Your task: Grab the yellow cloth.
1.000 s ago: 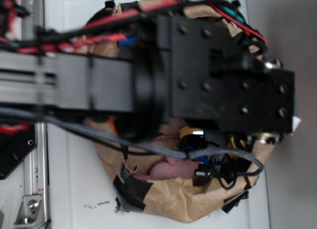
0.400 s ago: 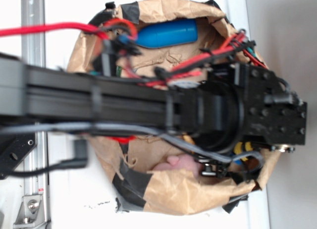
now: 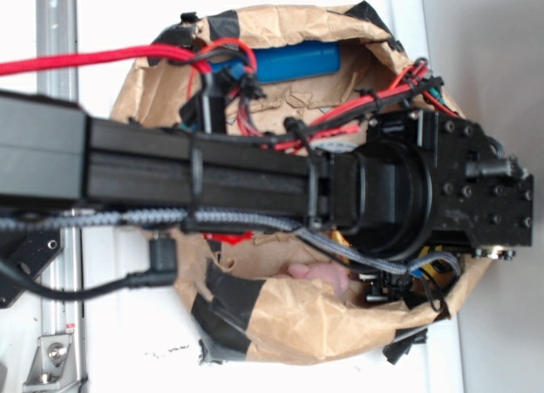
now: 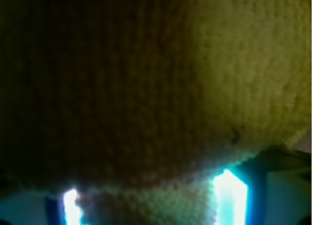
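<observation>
You had the arm (image 3: 255, 180) stretched right across the paper-lined bin (image 3: 289, 325), with the gripper (image 3: 399, 274) sunk down among the contents at the bin's far side, so the approach looked done. In the wrist view the yellow cloth (image 4: 204, 79) filled nearly the whole picture, its terry loops plain on the lit side and lost in shadow on the other; that put the cloth directly against or just under the camera, inside the bin beneath the wrist. From the exterior view you could see only small yellow patches of the cloth, since the arm and its cables covered most of that spot. Whether the fingers were spread or clamped on the cloth, neither picture showed, so I cannot tell. My judgement: you were at the grasp itself, and what remained was to confirm a hold and lift the cloth clear. Around the arm you could see a blue cylinder (image 3: 293, 59) at the bin's rim and something pink (image 3: 319, 274) near the gripper. No brand, label or writing was readable anywhere.
</observation>
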